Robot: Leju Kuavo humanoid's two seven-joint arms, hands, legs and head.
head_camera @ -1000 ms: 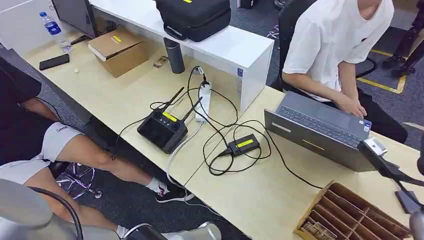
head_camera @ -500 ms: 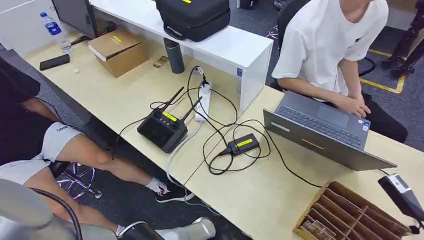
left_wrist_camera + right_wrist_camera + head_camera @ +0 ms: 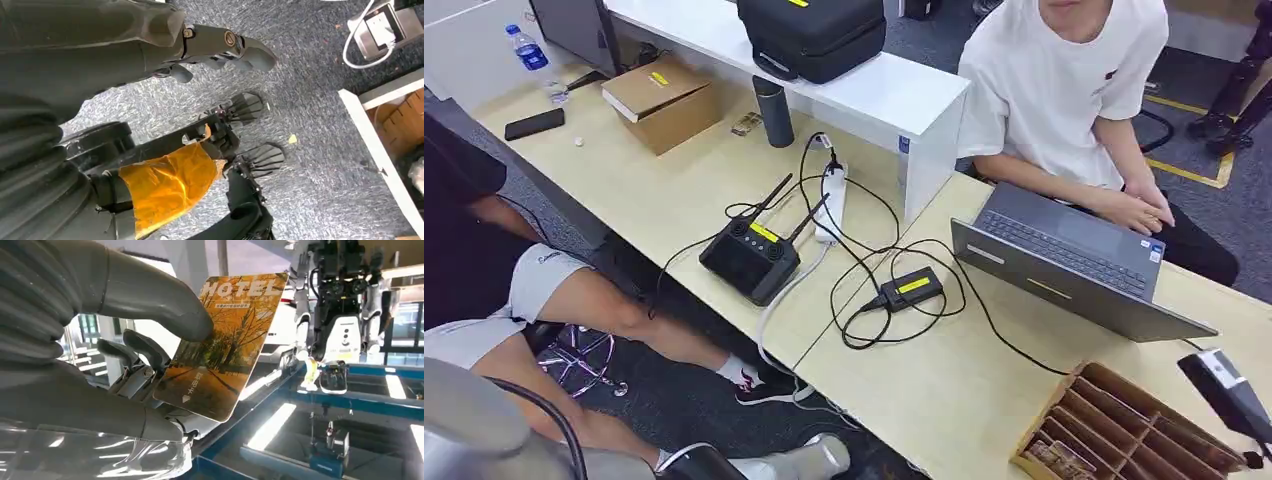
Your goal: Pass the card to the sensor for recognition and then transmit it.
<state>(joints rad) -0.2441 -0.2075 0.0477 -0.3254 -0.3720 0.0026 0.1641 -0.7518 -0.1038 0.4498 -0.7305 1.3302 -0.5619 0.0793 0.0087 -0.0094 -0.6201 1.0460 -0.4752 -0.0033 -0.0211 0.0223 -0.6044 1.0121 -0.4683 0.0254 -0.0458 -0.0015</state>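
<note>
Up close, the right hand (image 3: 125, 355) has the card (image 3: 225, 345) pinched between its thick grey thumb, pressed on the printed face, and the darker fingers (image 3: 135, 347) behind it; the card is orange with autumn trees and the word HOTEL along one edge, and it sticks out well beyond the hand with nothing else touching it. Over on the other side, the left hand (image 3: 220, 45) hangs above grey carpet, its fingers lightly curled and holding nothing. From the head view, a black sensor (image 3: 1227, 390) with a pale top sits at the right edge of the light wooden desk (image 3: 944, 390), just above a wooden divided tray (image 3: 1124, 425). Beyond that a grey laptop (image 3: 1064, 265) stands open, with a person in a white shirt (image 3: 1064, 90) sitting behind it, hands resting by the keyboard. Further left on the desk lie a small black box with a yellow label (image 3: 911, 288) amid looping black cables, a black controller with two antennas (image 3: 750, 258), a white power strip (image 3: 831, 203), a dark flask (image 3: 773, 111) and a cardboard box (image 3: 662, 100).
</note>
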